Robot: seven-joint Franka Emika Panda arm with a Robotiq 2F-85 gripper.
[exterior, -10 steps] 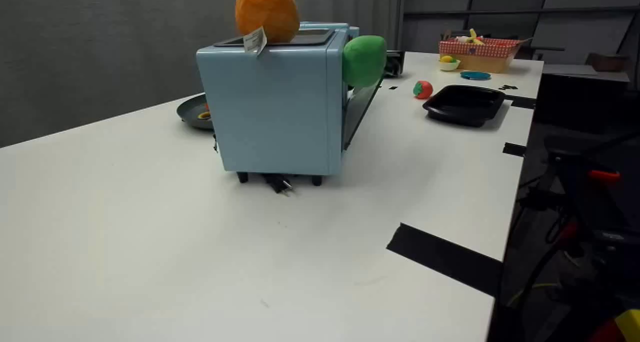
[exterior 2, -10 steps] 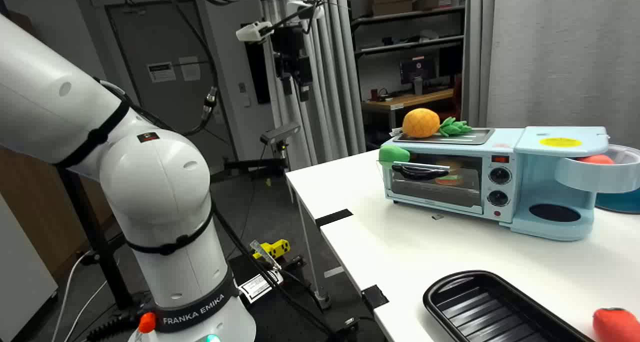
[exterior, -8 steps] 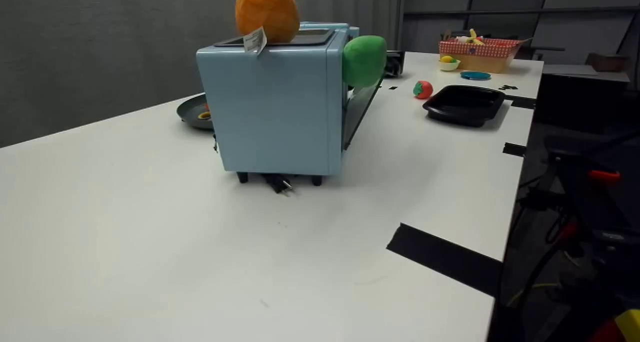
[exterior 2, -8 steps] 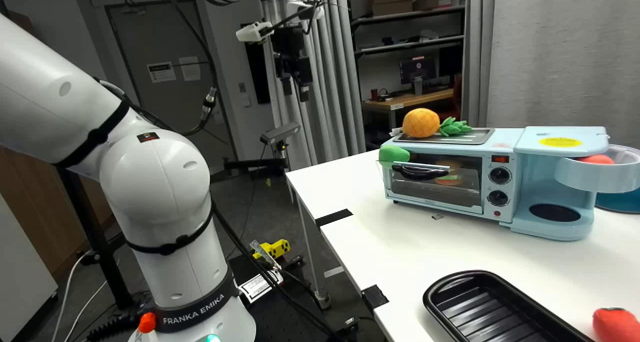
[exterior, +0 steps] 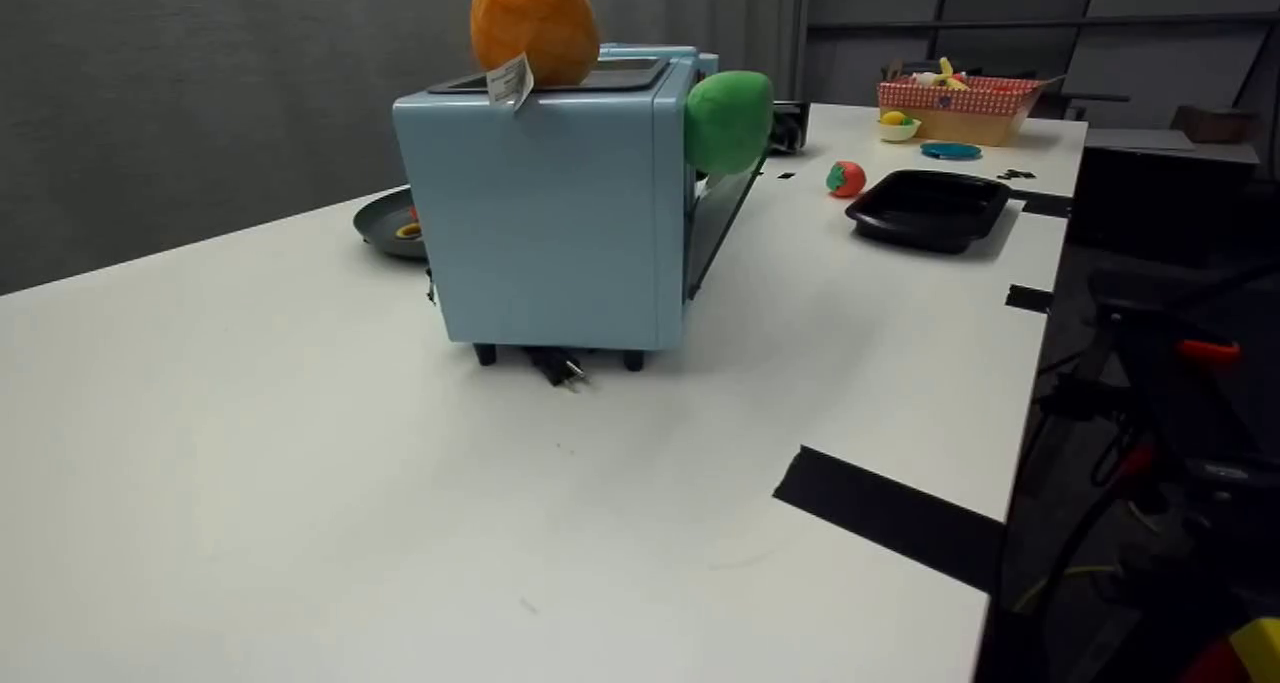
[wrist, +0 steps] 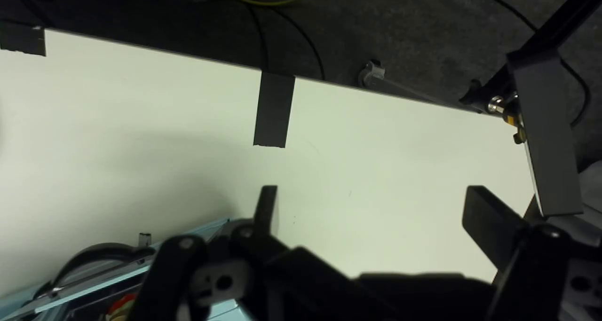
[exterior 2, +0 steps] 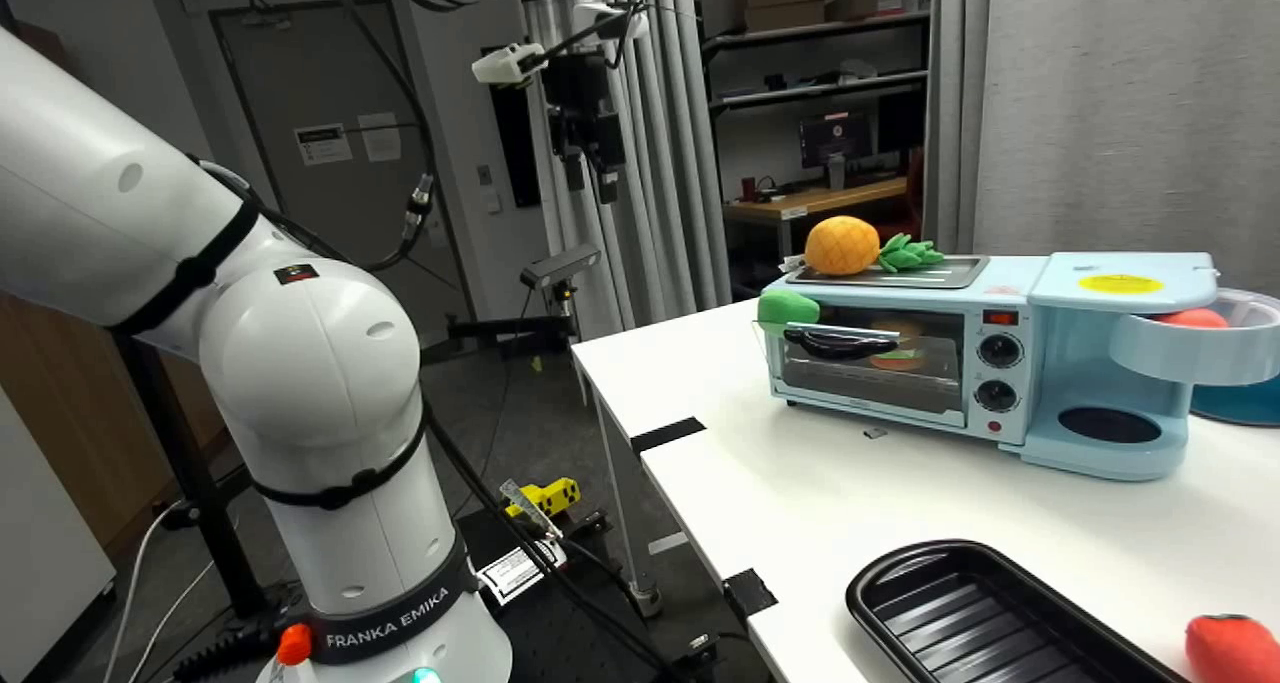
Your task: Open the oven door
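I see the oven (exterior: 545, 225) smooth with a soft sheen, its oven door (exterior: 712, 223) glassy, the pan (exterior 2: 990, 618) glossy, the pineapple (exterior 2: 842, 246) plush cloth, the curtain (exterior 2: 1130, 113) woven fabric, my gripper (wrist: 374, 212) matt.

arm (exterior 2: 310, 363): bent | end effector (wrist: 374, 213): high, pointing down, spread (quite wide)

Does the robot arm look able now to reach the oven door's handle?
Probably yes: the pincer is open and empty, and nothing covers the handle, though a green toy sits close.
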